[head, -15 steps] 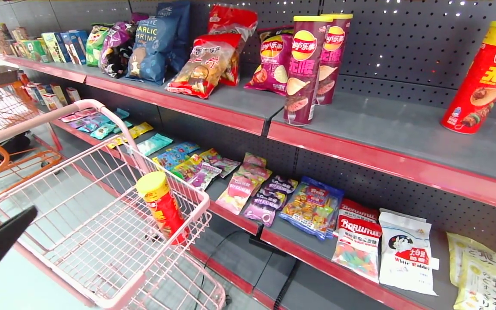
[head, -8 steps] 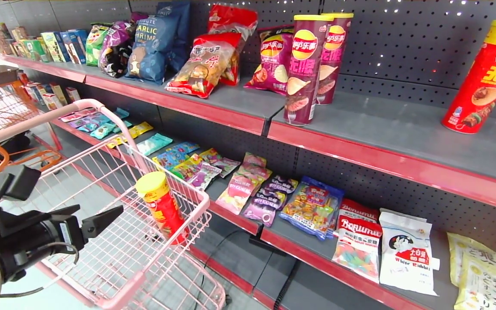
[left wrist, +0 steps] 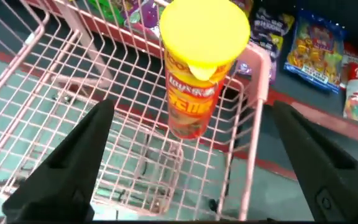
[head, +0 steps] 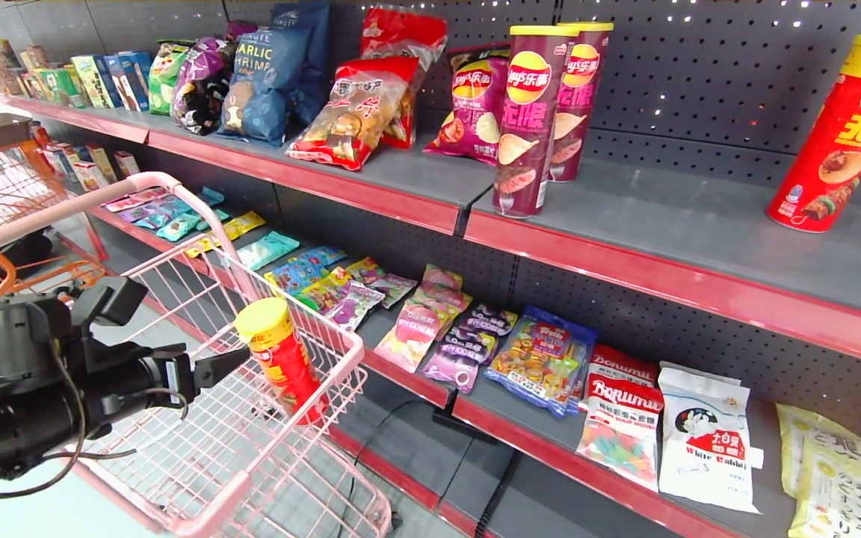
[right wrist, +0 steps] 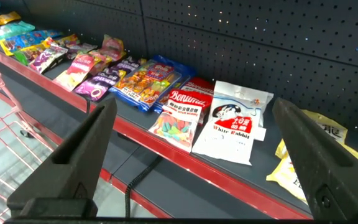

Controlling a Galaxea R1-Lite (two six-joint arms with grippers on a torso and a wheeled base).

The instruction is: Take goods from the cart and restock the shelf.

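Can (head: 281,359) stood near upright in the cart's (head: 206,512) corner nearest the shelf (head: 498,407). The left gripper (left wrist: 190,118) hung over the cart, fingers (left wrist: 73,162) spread wide, the can dead ahead between them, untouched. The right gripper (right wrist: 191,124), also spread, faced the shelf, well apart from the cart, so the left was nearer.

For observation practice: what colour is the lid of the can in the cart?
The lid is yellow, clearest in the left wrist view.
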